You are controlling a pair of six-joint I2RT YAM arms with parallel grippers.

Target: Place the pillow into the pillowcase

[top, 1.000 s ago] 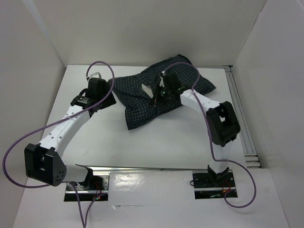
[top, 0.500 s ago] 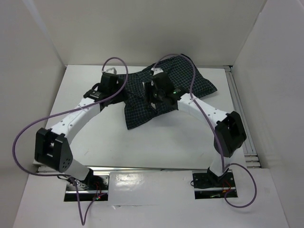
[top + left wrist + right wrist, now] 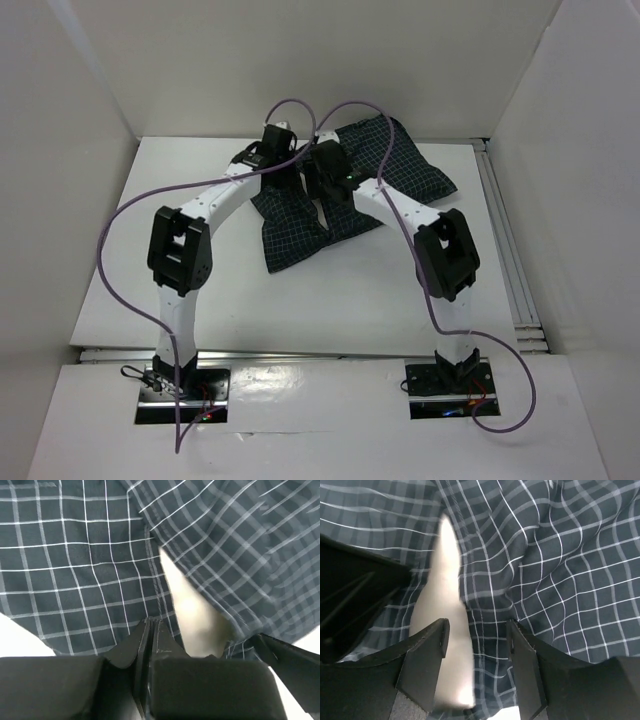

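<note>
The dark checked pillowcase (image 3: pixel 400 172) lies crumpled at the back middle of the table. The cream pillow (image 3: pixel 192 615) shows only through a slit in the cloth, also in the right wrist view (image 3: pixel 442 605); from above just a strip of it is seen. My left gripper (image 3: pixel 292 178) is shut, its tips (image 3: pixel 150 622) pinching the pillowcase (image 3: pixel 75 570) at the hem beside the slit. My right gripper (image 3: pixel 322 185) is close beside it and open (image 3: pixel 477 630), straddling the pillowcase (image 3: pixel 560 555) edge, with one finger (image 3: pixel 427 655) over the bare pillow.
White walls close in the table (image 3: pixel 200 290) at the left, back and right. Metal rails (image 3: pixel 507 250) run along the right side. Purple cables (image 3: pixel 120 240) loop off both arms. The two wrists stand almost touching over the cloth.
My left arm has swung right from the table's left side to the pillowcase slit and shut on the hem. My right gripper has opened and shifted slightly back.
</note>
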